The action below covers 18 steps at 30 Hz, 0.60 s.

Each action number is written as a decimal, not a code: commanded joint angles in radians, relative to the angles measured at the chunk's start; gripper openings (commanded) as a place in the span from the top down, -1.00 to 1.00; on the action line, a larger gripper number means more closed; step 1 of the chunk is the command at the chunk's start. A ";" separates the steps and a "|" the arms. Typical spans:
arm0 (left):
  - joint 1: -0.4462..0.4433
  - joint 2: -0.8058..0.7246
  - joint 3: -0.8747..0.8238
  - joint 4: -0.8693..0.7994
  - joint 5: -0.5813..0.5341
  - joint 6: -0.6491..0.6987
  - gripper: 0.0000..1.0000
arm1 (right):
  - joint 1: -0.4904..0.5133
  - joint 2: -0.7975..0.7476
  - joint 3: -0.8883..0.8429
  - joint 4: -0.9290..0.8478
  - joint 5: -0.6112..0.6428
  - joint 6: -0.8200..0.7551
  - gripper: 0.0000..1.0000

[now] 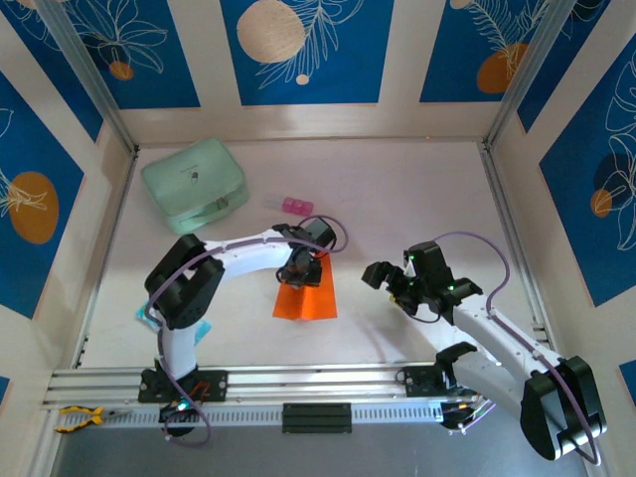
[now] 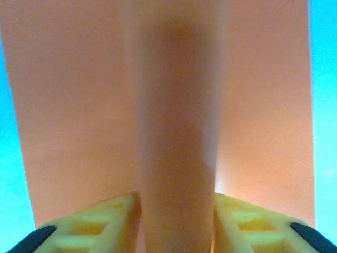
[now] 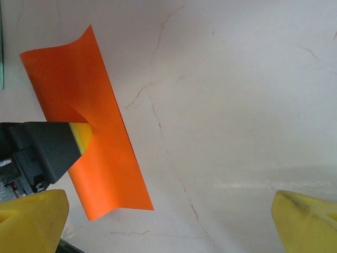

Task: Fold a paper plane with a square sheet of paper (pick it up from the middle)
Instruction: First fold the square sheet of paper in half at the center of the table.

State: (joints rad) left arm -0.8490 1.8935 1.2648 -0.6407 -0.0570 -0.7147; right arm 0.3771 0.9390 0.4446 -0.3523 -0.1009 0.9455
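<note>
Near front edge of surface (image 1: pixel 417 189): square sheet of paper (image 1: pixel 306 301), no folds seen, centre humped up. L gripper (image 1: pixel 301 270) jaws clamped on that hump, mid-sheet. R gripper (image 1: pixel 390 283) beside it, jaws wide apart, nothing held. Further back: pink block (image 1: pixel 296 206), mint-green case (image 1: pixel 194 179). Est.: at pickup step; all folds left.

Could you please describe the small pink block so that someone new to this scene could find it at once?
Start at the mint-green case at the far left of the table. To its right, beyond the left hand, lies the small pink block. It is the only pink thing, far smaller than the case and the orange sheet of paper.
</note>
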 commanded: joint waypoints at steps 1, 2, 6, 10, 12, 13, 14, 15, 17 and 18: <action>-0.005 -0.061 -0.033 0.075 0.042 0.008 0.29 | -0.004 -0.001 0.002 0.003 -0.014 0.017 -0.98; -0.007 -0.068 -0.041 0.090 0.047 0.006 0.31 | -0.004 0.003 0.004 0.001 -0.014 0.019 -0.98; -0.002 -0.094 -0.050 0.125 0.074 -0.001 0.32 | -0.003 0.015 0.012 0.001 -0.023 0.002 -0.98; 0.010 -0.120 -0.061 0.201 0.176 -0.004 0.32 | -0.007 0.027 0.029 -0.005 -0.050 -0.038 -0.98; 0.021 -0.130 -0.077 0.265 0.247 -0.023 0.32 | -0.013 0.031 0.041 -0.022 -0.045 -0.052 -0.98; 0.027 -0.135 -0.088 0.306 0.292 -0.035 0.32 | -0.017 0.031 0.047 -0.027 -0.049 -0.062 -0.98; 0.033 -0.140 -0.097 0.337 0.328 -0.046 0.31 | -0.019 0.030 0.049 -0.028 -0.052 -0.068 -0.98; 0.040 -0.144 -0.106 0.376 0.365 -0.057 0.31 | -0.022 0.030 0.054 -0.032 -0.052 -0.072 -0.98; 0.048 -0.152 -0.122 0.426 0.414 -0.072 0.31 | -0.034 0.034 0.063 -0.034 -0.088 -0.104 -0.98; 0.051 -0.156 -0.129 0.447 0.433 -0.078 0.31 | -0.042 0.038 0.070 -0.039 -0.106 -0.113 -0.98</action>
State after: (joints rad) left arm -0.8158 1.7752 1.1610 -0.3092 0.2485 -0.7586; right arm 0.3508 0.9680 0.4725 -0.3622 -0.1425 0.8856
